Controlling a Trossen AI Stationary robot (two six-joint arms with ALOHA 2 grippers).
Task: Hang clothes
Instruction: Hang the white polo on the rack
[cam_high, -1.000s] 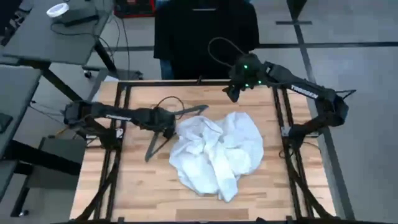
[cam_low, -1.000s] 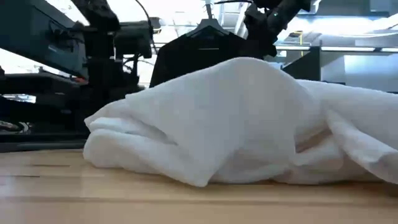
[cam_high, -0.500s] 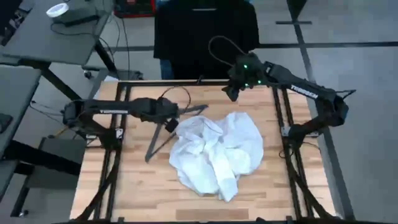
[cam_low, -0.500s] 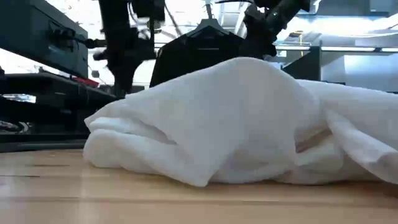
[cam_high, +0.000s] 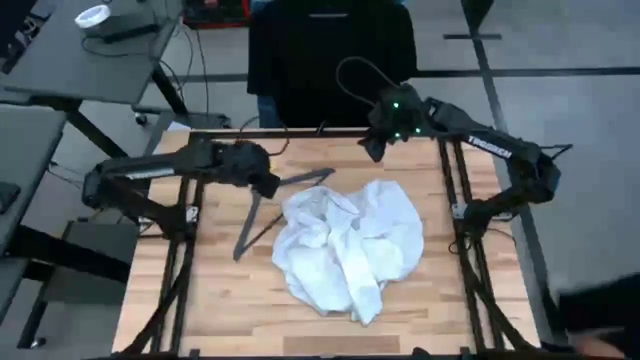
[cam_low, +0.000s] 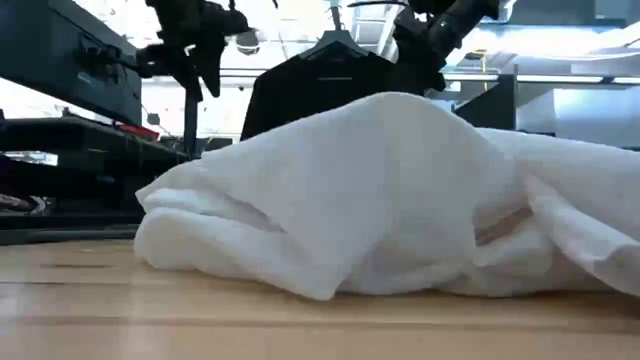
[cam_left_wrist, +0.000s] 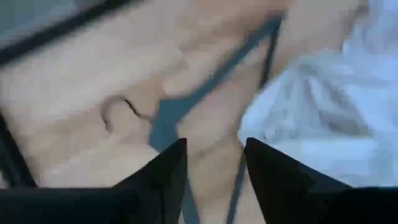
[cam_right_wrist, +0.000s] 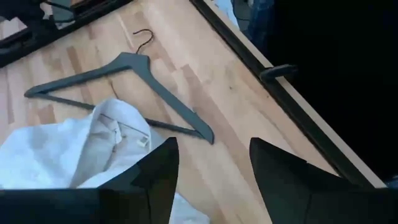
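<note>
Left wrist view smeared by motion blur: dark hanger (cam_left_wrist: 186, 106) and white top (cam_left_wrist: 323, 106) reduced to soft shapes, hook barely traceable. Part of the same hanger (cam_high: 262, 205) tucked under the white top (cam_high: 350, 250) in the high view. Far side of the desk (cam_low: 100, 310) screened by the white heap (cam_low: 380, 200) in the low view. Black top (cam_high: 330, 50) cut off by the picture's upper edge. Dark blurred shape at lower right corner (cam_high: 600, 315), unidentifiable.

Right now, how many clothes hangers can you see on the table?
1: the hanger lies flat on the table, beside the white top. Another may be hidden under the cloth.
</note>
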